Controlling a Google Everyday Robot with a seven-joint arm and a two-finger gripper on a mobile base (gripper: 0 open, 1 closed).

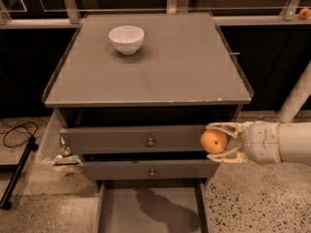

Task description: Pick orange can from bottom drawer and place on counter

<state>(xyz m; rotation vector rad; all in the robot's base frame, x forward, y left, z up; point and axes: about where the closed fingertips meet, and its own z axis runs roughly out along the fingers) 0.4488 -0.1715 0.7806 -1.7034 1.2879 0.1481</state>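
Observation:
The orange can is a small round orange ball held between the pale fingers of my gripper. The gripper comes in from the right and hangs in front of the cabinet's right side, level with the upper drawer, below the counter's front edge. The bottom drawer is pulled open at the frame's bottom, its grey floor bare with the gripper's dark shadow on it. The counter is the cabinet's flat grey top.
A white bowl stands on the counter's far left. Two upper drawers with small knobs sit slightly open. A black cable lies on the floor at left. A white post stands at right. Another orange ball rests on the far ledge.

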